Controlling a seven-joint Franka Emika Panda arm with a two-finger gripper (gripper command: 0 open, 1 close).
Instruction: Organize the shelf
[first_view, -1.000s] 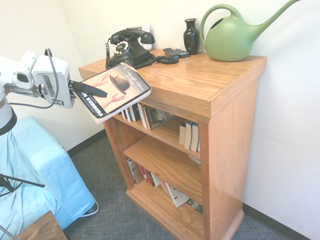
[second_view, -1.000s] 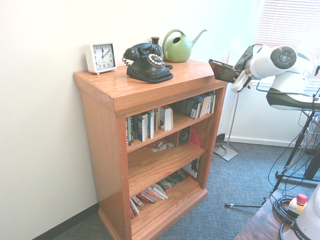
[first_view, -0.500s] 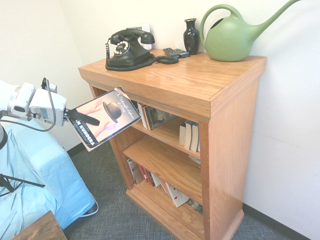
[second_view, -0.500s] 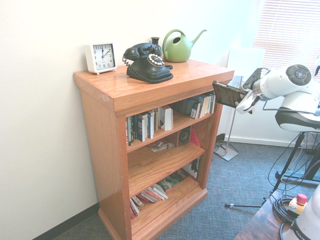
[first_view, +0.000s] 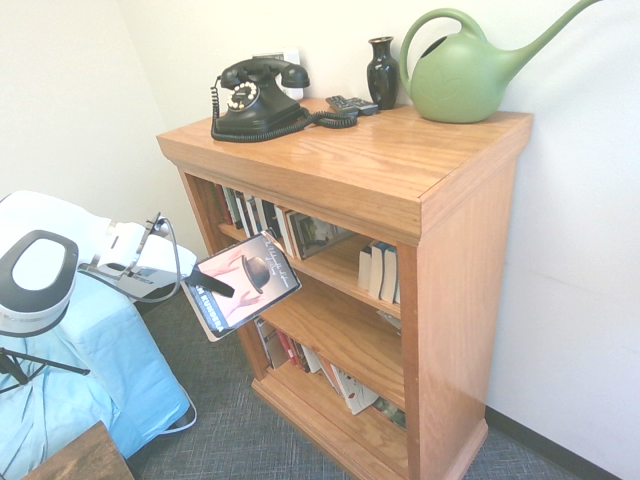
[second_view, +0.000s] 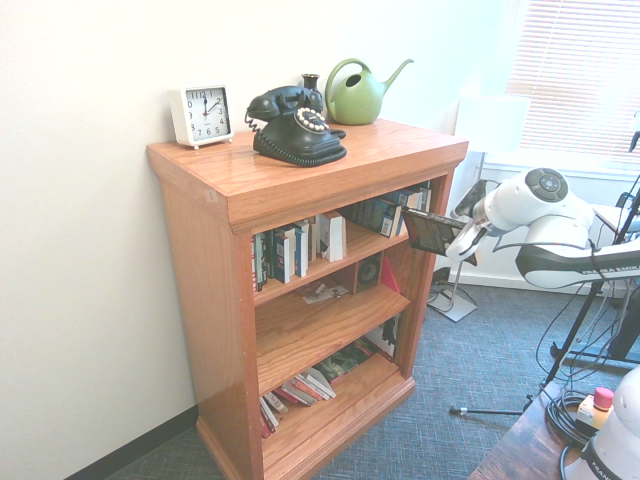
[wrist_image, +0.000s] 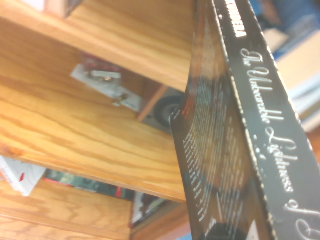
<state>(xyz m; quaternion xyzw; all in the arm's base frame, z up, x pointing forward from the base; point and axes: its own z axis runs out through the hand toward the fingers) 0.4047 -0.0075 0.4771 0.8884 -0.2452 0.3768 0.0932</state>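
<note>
Honey-oak shelf (first_view: 455, 260) is standing upright against the white wall, thick overhanging top, solid side panels, three open tiers. Top tier is holding upright and leaning books at both ends. Middle tier is showing mostly bare board, with a small flat item lying toward the back. Bottom tier is carrying books slumping at a slant. A paperback book (first_view: 241, 283) with a bowler hat cover is hanging tilted just in front of the top tier.

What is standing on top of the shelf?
On the shelf top: a black telephone, a dark vase, a green watering can and a white clock. A small dark item beside the vase is unclear.
</note>
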